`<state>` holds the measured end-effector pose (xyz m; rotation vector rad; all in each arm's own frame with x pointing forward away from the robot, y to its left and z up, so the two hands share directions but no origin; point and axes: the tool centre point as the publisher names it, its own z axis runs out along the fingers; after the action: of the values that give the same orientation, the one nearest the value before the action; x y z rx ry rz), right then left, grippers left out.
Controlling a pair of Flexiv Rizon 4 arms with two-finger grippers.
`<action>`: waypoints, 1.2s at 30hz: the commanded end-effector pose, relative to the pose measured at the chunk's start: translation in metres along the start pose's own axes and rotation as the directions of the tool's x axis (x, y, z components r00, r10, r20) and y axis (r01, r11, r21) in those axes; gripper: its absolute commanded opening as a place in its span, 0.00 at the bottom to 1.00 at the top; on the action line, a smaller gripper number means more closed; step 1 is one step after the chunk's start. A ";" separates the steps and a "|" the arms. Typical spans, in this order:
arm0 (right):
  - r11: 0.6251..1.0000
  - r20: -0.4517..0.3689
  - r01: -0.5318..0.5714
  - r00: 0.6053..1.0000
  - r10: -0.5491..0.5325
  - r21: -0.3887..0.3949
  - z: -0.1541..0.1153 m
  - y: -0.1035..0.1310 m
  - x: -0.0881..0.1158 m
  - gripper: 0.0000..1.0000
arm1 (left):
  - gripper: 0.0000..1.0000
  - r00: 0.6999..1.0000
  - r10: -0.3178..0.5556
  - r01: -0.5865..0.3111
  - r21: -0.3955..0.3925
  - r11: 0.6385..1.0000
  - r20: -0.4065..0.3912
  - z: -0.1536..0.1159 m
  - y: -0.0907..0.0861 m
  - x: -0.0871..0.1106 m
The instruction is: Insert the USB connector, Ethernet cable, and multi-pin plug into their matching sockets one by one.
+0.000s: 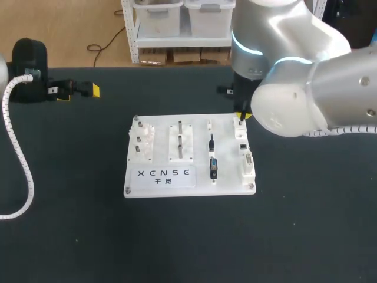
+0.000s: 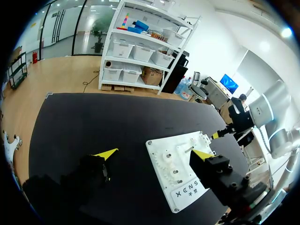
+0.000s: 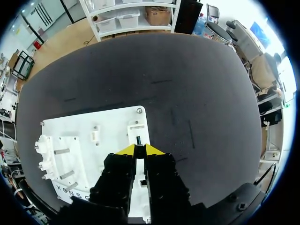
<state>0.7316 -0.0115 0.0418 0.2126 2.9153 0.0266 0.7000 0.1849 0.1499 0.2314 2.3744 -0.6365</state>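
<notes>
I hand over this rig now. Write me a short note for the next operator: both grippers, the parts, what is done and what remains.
Left gripper: open, empty, over the table to the left of the white board.
Right gripper: shut on a thin black plug, at the socket block in the board's far right corner. I cannot tell if it is seated.
A small black cable piece and a larger black connector lie mid-board.
Done: nothing clearly inserted.
Left: finish this insertion, then the other two.
</notes>
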 end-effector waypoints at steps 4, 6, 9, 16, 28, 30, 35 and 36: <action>1.000 0.004 -0.001 1.000 0.000 0.006 0.006 -0.001 0.000 0.00 | 1.00 1.000 0.000 0.000 0.000 1.000 0.000 0.000 0.000 0.000; 1.000 0.003 -0.001 1.000 0.001 0.007 0.008 -0.001 -0.001 0.00 | 1.00 1.000 0.000 0.000 0.000 1.000 0.000 0.000 0.000 0.000; 1.000 0.001 -0.003 1.000 0.003 0.007 0.010 -0.002 -0.001 0.00 | 1.00 1.000 0.000 0.000 0.000 1.000 0.000 0.000 0.000 0.000; 1.000 0.004 -0.004 1.000 0.004 0.006 0.012 0.000 -0.003 0.00 | 1.00 1.000 0.000 0.000 0.000 1.000 0.000 0.000 0.000 0.000; 1.000 0.003 -0.007 1.000 0.007 0.008 0.016 0.003 -0.004 0.00 | 1.00 1.000 0.000 0.000 0.000 1.000 0.000 0.000 0.000 0.000; 1.000 0.004 -0.006 1.000 0.006 0.008 0.016 0.004 -0.004 0.00 | 1.00 1.000 0.000 0.000 0.000 1.000 0.000 0.000 0.000 0.000; 1.000 0.006 -0.004 1.000 0.004 0.006 0.016 0.006 -0.005 0.00 | 1.00 1.000 0.000 0.000 0.000 1.000 0.000 0.000 0.000 0.000; 1.000 0.006 -0.003 1.000 0.003 0.006 0.016 0.006 -0.005 0.00 | 1.00 1.000 0.000 0.000 0.000 1.000 0.000 0.000 0.000 0.000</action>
<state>0.7406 -0.0077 0.0307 0.2168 2.9107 0.0186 0.7000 0.1849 0.1499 0.2314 2.3744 -0.6365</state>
